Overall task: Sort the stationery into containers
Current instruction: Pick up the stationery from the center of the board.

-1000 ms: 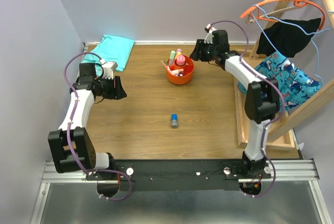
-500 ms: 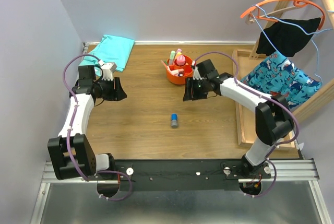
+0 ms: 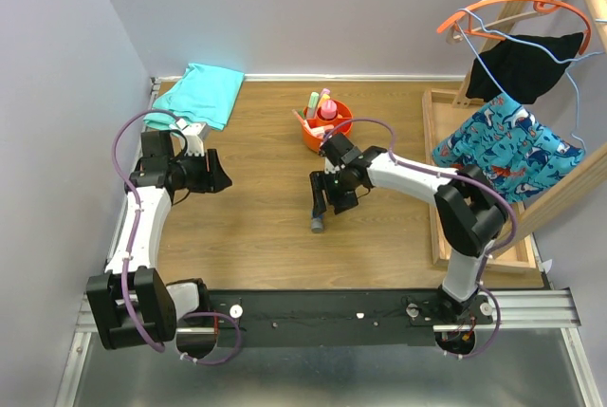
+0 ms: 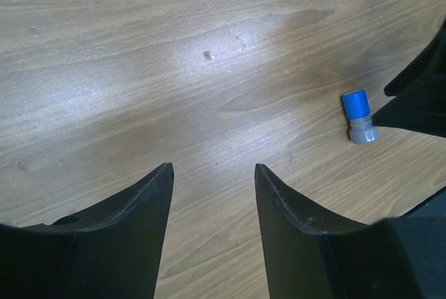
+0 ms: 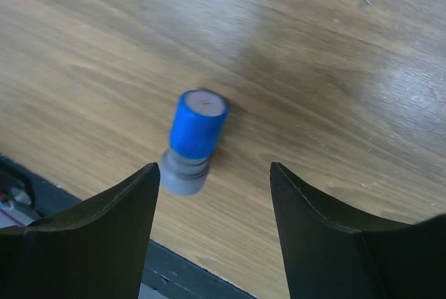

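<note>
Wood-grain tabletop (image 3: 266, 246) fills the overhead view, with a folded teal cloth (image 3: 199, 92) at its far left corner and a shallow wooden tray (image 3: 438, 236) along its right side. A round orange-red organiser (image 3: 329, 129) sits toward the far middle, with pastel highlighters (image 3: 321, 103) standing in it. A small blue-grey cylinder (image 3: 317, 224) stands alone on the bare wood nearer the arms, and the right tool (image 3: 321, 206) hangs just over it. The left tool (image 3: 220, 172) is well apart, at the left side. From the left wrist, the jaws stand wide over bare wood, the cylinder off to the right beside the other arm's dark shape. From the right wrist, the jaws are spread wide with the cylinder standing upright between them, blue end nearest the camera.
</note>
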{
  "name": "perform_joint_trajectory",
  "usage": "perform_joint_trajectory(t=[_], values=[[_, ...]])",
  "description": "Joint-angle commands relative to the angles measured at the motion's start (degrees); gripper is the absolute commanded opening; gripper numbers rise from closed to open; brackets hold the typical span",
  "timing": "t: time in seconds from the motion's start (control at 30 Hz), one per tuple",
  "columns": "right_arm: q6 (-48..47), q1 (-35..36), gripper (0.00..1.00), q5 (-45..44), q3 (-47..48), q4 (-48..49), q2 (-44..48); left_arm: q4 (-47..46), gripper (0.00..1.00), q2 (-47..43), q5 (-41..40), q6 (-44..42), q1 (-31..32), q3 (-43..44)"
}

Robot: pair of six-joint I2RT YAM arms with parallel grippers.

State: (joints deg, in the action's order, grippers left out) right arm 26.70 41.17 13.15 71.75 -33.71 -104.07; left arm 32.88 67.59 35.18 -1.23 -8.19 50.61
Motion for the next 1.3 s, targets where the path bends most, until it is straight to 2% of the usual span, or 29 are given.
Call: perform_joint_trajectory(t=[0.0, 0.33, 0.73, 1.1, 1.27], values=[[3.62, -0.12, 0.72, -1.19, 1.29, -2.23, -3.85, -0.63, 0.59, -3.08, 1.47, 0.97, -0.34, -1.3], [3.36, 2.34, 0.71, -1.81, 5.07, -1.35, -8.69, -3.26, 0.6, -6.51, 2.35, 2.9, -0.43, -4.99], [1.34, 2.95, 0.59, -6.47, 0.77, -1.27, -9.66, -4.14, 0.6, -6.86, 2.61, 3.87, -0.34, -5.79], [-8.85, 2.95, 0.41, -10.68, 0.41, 6.29, -10.1, -3.97, 0.6, -6.6, 2.17, 3.96, -0.34, -5.17], [-17.53, 2.95, 0.26, -12.79, -1.34, 8.66, -3.97, -3.62, 0.6, -5.81, 2.26, 3.52, -0.43, -3.86]])
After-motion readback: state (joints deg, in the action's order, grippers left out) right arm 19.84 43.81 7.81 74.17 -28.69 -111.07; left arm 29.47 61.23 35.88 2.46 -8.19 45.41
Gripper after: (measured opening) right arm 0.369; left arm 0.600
